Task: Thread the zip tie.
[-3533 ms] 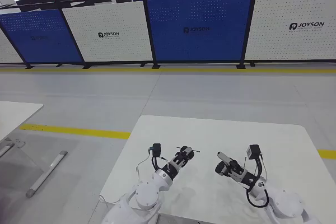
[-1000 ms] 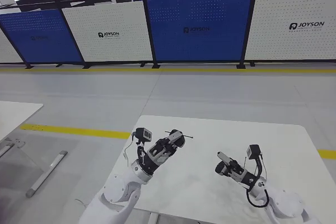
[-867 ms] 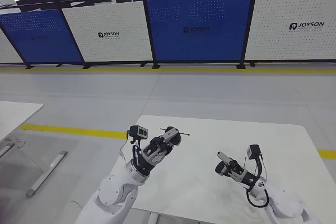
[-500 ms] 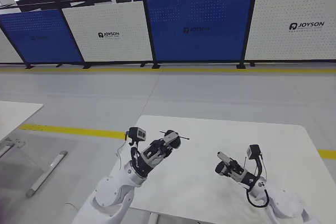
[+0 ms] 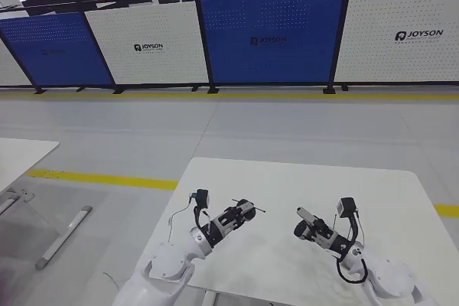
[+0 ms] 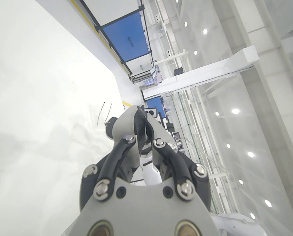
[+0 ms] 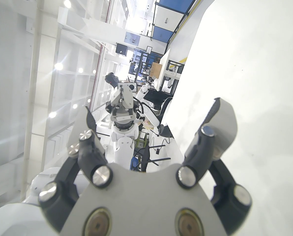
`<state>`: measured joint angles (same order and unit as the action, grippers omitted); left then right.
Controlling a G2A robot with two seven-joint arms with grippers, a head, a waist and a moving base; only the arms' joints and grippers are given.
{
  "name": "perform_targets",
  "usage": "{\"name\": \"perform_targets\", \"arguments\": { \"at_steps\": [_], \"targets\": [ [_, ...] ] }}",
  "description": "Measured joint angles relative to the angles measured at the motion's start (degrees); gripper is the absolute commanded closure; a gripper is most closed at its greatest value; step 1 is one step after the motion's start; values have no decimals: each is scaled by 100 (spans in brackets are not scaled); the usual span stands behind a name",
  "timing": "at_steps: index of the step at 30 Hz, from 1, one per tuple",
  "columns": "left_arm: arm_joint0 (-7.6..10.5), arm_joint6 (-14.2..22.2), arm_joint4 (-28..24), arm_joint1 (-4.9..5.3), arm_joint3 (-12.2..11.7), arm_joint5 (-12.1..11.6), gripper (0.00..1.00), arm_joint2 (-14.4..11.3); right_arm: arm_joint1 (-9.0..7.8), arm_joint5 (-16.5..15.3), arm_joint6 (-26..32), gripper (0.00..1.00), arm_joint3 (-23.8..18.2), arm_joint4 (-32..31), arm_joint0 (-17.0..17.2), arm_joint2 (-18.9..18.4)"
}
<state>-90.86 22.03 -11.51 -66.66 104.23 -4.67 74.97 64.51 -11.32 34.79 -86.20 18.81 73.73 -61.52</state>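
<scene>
A thin black plastic zip tie [image 6: 145, 124] sits pinched edge-on between the ribbed black pads of the left gripper [image 6: 142, 117], whose rounded white fingers are pressed together on the strip; seen from above, a short, wire-fine length of the tie juts from the fingertips toward the right; the gripper hangs above the near-left part of the table [image 5: 367, 183], a smooth, matte white top with rounded corners; the left arm [image 5: 203, 239] stretches low from the near edge, angled toward the far right, its wrist rolled so that the fingers lie roughly level with the tabletop; the table beyond that gripper is bare; the right gripper [image 7: 153, 117] is held above the near-right part of the table, well apart from the left one and pointing toward it, its two white fingers on black linkages spread wide.
</scene>
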Motion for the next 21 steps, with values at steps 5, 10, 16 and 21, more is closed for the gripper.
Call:
{"name": "perform_targets", "arguments": {
  "at_steps": [5, 10, 16, 21],
  "targets": [
    [-47, 132, 39, 12, 16, 86, 100, -77, 0, 0, 0, 0, 0, 0, 0, 0],
    [-47, 132, 21, 12, 18, 90, 100, -77, 0, 0, 0, 0, 0, 0, 0, 0],
    [-42, 121, 26, 11, 24, 81, 100, -78, 0, 0, 0, 0, 0, 0, 0, 0],
    [-4, -164, -43, -4, 304, -300, 100, -38, 0, 0, 0, 0, 0, 0, 0, 0]
  ]
}}
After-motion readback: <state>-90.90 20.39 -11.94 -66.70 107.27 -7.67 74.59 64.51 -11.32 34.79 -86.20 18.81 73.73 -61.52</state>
